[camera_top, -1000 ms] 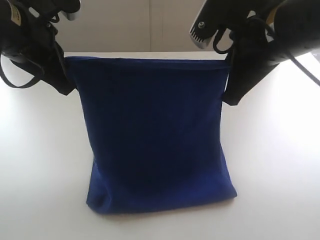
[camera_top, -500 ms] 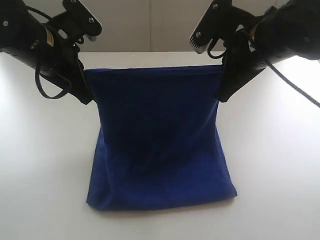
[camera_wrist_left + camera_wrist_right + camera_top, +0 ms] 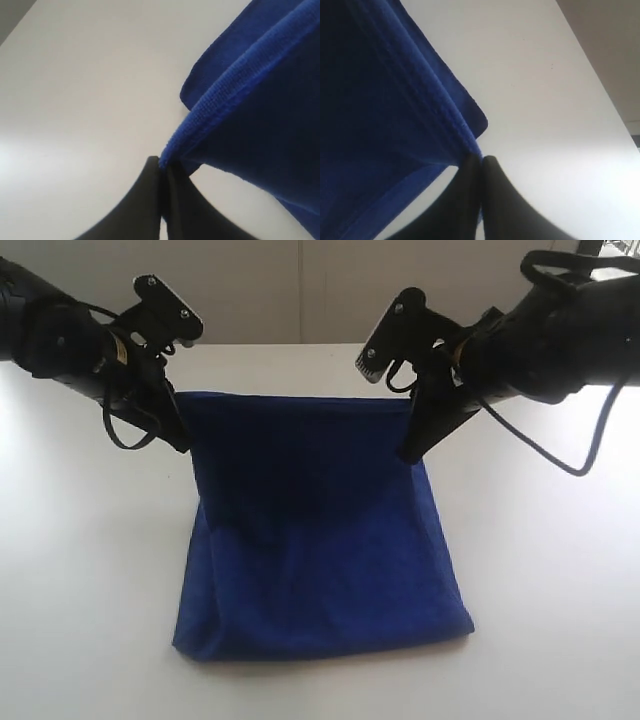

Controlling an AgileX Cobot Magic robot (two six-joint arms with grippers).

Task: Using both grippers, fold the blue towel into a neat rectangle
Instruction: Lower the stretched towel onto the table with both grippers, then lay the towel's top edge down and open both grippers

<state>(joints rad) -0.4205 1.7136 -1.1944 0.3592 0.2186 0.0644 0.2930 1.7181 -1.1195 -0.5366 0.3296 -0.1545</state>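
Observation:
The blue towel [image 3: 315,540] hangs as a doubled sheet, its folded lower edge resting on the white table [image 3: 80,580]. My left gripper [image 3: 183,443] is shut on the towel's upper left corner, and my right gripper [image 3: 410,455] is shut on the upper right corner. The top edge is stretched between them above the table. In the left wrist view the black fingertips [image 3: 150,172] pinch the towel's hem [image 3: 220,95]. In the right wrist view the closed fingers [image 3: 492,172] clamp the corner of the towel [image 3: 380,100]. No tag shows.
The white table spreads on all sides of the towel. A grey wall [image 3: 300,290] rises behind its far edge. Black cables [image 3: 560,455] loop off the right arm.
Both grippers have come down and away from the camera, toward the table's far side, with the towel's top edge. They also moved closer together, so the towel hangs lower and narrower at the top.

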